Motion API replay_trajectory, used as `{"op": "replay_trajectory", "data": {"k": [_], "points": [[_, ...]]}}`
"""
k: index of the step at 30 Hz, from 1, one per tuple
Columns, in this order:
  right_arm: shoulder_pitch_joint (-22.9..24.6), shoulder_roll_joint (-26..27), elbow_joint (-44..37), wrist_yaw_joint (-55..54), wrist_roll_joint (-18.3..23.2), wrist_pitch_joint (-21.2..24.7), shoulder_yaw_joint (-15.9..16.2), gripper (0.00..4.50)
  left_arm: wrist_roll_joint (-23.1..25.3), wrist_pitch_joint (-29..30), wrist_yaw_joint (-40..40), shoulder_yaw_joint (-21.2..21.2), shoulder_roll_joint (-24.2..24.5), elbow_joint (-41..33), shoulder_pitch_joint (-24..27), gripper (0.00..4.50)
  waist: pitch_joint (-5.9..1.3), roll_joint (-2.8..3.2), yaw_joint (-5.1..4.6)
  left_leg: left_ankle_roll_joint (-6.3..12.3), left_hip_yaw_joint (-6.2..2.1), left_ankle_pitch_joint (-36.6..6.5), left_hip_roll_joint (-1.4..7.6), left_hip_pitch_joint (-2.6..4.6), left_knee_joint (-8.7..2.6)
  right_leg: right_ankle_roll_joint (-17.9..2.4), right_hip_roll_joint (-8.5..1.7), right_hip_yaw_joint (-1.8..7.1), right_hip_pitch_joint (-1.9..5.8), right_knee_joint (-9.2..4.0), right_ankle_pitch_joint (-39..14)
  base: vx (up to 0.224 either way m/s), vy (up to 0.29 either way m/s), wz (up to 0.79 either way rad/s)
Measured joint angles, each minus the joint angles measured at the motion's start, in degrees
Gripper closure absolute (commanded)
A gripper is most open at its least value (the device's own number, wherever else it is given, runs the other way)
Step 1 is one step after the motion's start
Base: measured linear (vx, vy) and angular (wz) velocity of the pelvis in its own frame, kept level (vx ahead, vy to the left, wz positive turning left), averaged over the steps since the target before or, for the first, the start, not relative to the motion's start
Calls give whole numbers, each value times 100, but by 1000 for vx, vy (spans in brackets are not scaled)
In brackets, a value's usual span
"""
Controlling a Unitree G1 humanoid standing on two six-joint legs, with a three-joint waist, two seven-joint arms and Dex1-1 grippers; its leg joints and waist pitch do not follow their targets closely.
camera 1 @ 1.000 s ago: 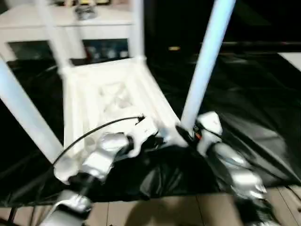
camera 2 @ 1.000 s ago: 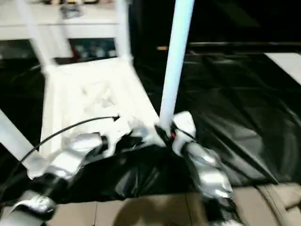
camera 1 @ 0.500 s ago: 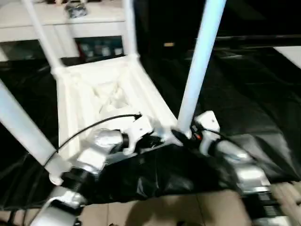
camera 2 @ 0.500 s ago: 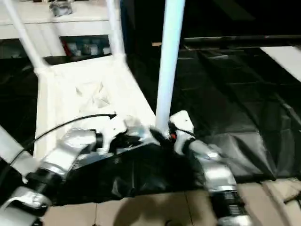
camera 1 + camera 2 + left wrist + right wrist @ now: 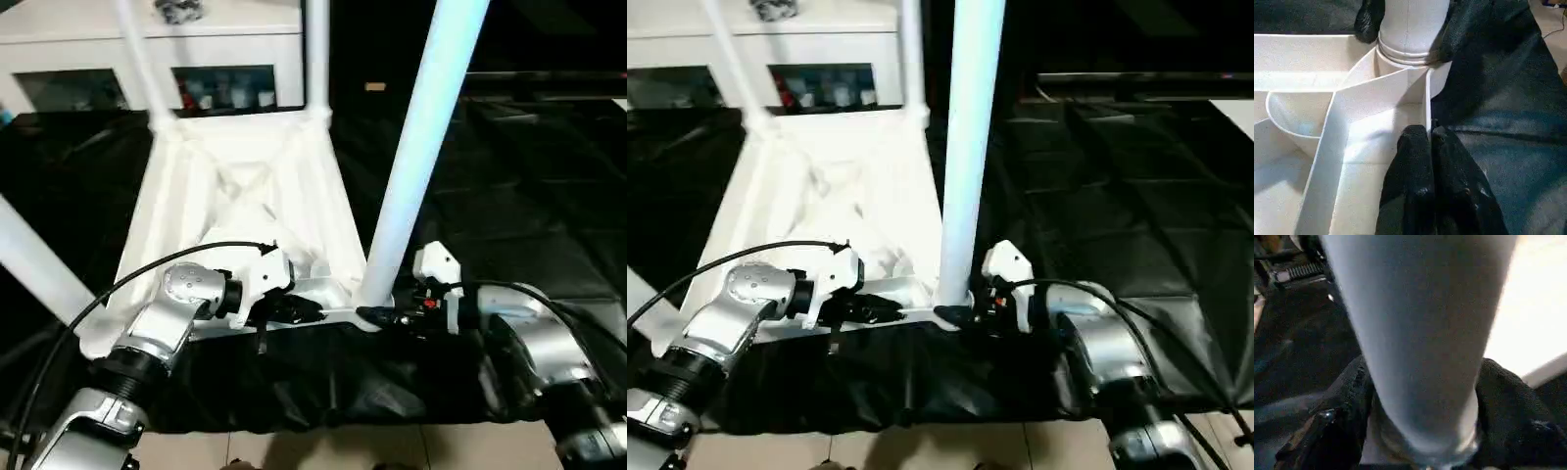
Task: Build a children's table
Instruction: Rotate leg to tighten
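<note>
The children's table lies upside down: its white ribbed tabletop (image 5: 245,147) rests on a black sheet with legs standing in the corner sockets. The near right leg (image 5: 416,157) rises from its socket. My right gripper (image 5: 377,315) is open, its black fingers (image 5: 1508,416) straddling the base of this leg (image 5: 1420,333) closely. My left gripper (image 5: 304,311) is shut, and its fingers (image 5: 1413,166) press on the tabletop's near rim beside that socket. Two far legs (image 5: 315,49) (image 5: 142,59) and the near left leg (image 5: 34,264) stand upright.
The black sheet (image 5: 529,196) covers the ground around the table. A white cabinet (image 5: 147,39) with glass doors stands just behind the tabletop's far end. A strip of light floor (image 5: 294,450) runs along the near side under my arms.
The camera has shifted and steadied. Both grippers stay at the tabletop's near right corner, the left on the rim and the right at the leg's base.
</note>
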Motion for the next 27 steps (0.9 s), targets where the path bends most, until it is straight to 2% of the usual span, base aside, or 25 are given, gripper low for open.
{"op": "replay_trajectory", "data": {"k": [4,5,8,10,13,23,27], "points": [[-61,101,97,55,8,-31,42,128,6,-5,-46,-19,19,3,0,450,1,-1,36,-1,2,-1,0,-1,22,0,-4,3,1,25,0,0,0,0],[-74,99,98,87,11,-30,43,155,6,-5,-46,-24,25,3,0,450,3,-9,36,-1,2,0,0,1,23,0,-4,4,1,33,0,0,0,0],[-128,67,105,155,11,-42,43,168,5,-8,-46,-46,35,2,0,450,5,-20,37,-2,1,0,3,8,29,3,-4,4,0,58,-2,0,0,0],[-153,61,179,233,10,-122,42,202,5,-11,-51,-56,44,2,0,450,4,-21,38,-2,0,0,3,10,30,6,-4,3,0,67,-5,0,0,0],[-171,60,245,293,14,-214,41,214,5,-17,-62,-65,49,2,0,450,3,-21,38,-2,-1,0,3,10,31,6,-4,3,0,71,-5,0,0,0],[-153,94,260,327,11,-217,31,220,16,-57,-20,-67,29,31,-1,450,1,-22,47,-2,0,0,3,9,35,5,-4,2,0,71,-6,0,0,0],[75,349,109,-278,-10,-120,-107,220,103,-41,257,-59,-105,87,-1,450,-16,-46,35,-2,-1,0,3,33,31,7,-4,8,18,78,-6,0,0,0]]}}
